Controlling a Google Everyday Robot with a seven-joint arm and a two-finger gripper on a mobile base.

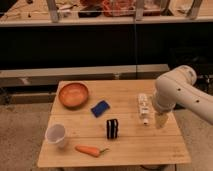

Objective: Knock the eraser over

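Observation:
The eraser [112, 129], a small black block with pale stripes, stands upright near the middle front of the wooden table [145, 147]. My gripper [160, 120] hangs at the end of the white arm over the table's right side, right of the eraser and apart from it, next to a lying white bottle [144, 108].
An orange bowl [73, 95] sits at the back left. A flat blue pad [100, 108] lies behind the eraser. A white cup [56, 135] and a carrot [90, 150] are at the front left. A dark shelf unit stands behind the table.

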